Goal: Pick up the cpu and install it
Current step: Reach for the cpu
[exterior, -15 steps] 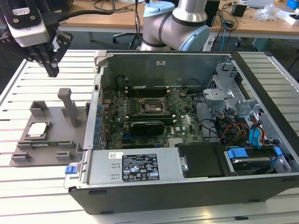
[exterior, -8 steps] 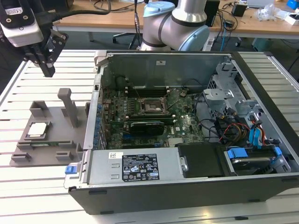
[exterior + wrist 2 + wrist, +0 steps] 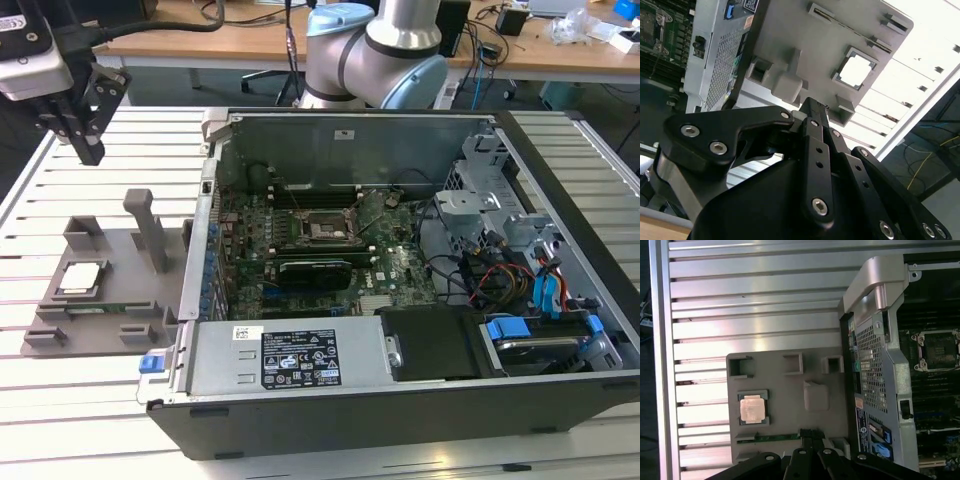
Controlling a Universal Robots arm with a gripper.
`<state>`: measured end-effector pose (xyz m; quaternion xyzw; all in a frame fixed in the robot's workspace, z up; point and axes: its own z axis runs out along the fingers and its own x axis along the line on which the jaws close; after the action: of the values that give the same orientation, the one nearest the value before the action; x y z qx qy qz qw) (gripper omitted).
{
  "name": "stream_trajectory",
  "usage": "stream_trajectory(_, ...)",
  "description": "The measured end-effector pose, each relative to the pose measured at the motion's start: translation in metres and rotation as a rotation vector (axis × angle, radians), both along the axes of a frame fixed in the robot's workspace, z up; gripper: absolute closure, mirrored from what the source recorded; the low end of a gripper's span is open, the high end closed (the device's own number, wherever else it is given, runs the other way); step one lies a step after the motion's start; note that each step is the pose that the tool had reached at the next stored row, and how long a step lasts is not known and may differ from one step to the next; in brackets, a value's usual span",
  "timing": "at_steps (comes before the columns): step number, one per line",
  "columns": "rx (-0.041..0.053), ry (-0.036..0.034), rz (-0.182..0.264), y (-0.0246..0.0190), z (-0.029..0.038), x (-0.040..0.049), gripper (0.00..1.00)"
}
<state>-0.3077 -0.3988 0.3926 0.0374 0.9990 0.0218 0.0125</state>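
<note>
On the ribbed aluminium tabletop [image 3: 70,400], at nine o'clock from the open dark sheet-metal computer case [image 3: 400,405] in the exterior view, the small square cpu [image 3: 82,278] with its shiny silver lid lies flat in a recess of the matte grey plastic tray [image 3: 112,248]. The black metal gripper [image 3: 88,152] hovers at twelve o'clock of it, its fingers pressed together and holding nothing.

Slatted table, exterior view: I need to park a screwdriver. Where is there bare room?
Bare strips of the silver slatted metal table lie between the grey plastic tray and the near edge, and between that tray and the far edge, below the black robot hand. The open black computer case is crowded inside.
</note>
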Motion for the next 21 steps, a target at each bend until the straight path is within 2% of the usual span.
stream_trajectory(7,0.0000,0.0001,0.000,0.0000,0.0000,-0.0154,0.89)
stream_trajectory(13,0.0000,0.0001,0.000,0.0000,0.0000,-0.0209,0.89)
stream_trajectory(21,0.0000,0.0001,0.000,0.0000,0.0000,-0.0330,0.89)
